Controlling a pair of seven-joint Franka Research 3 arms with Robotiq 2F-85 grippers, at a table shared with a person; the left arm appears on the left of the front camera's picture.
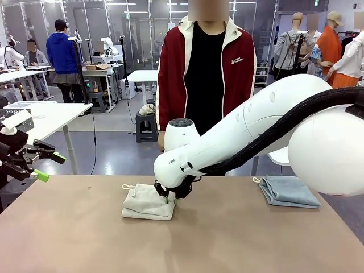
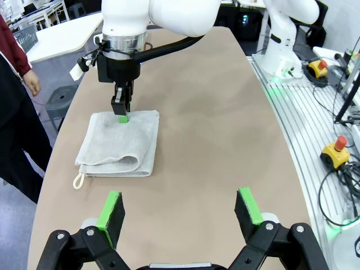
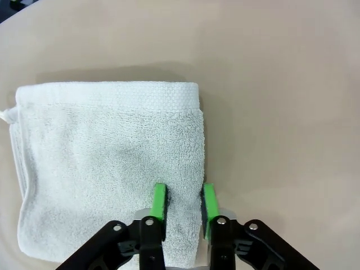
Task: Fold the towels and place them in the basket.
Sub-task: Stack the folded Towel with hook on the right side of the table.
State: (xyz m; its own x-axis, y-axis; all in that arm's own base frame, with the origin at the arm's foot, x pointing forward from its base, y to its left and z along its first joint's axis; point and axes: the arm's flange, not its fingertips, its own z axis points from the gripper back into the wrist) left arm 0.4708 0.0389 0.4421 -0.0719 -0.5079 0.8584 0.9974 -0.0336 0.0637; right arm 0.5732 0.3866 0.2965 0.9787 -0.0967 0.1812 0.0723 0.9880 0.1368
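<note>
The right gripper (image 3: 183, 203) straddles the edge of the folded cream towel (image 3: 107, 169) lying on the table (image 1: 239, 233). The left gripper (image 2: 181, 211) stands wide open, apart from it.

Cream towel (image 3: 107, 163) nubby terry cloth; table (image 3: 281, 84) smooth matt.

A person in a red jacket (image 1: 242, 62) stands behind the brown table (image 1: 227, 239); a stool (image 1: 147, 122) sits farther back.
</note>
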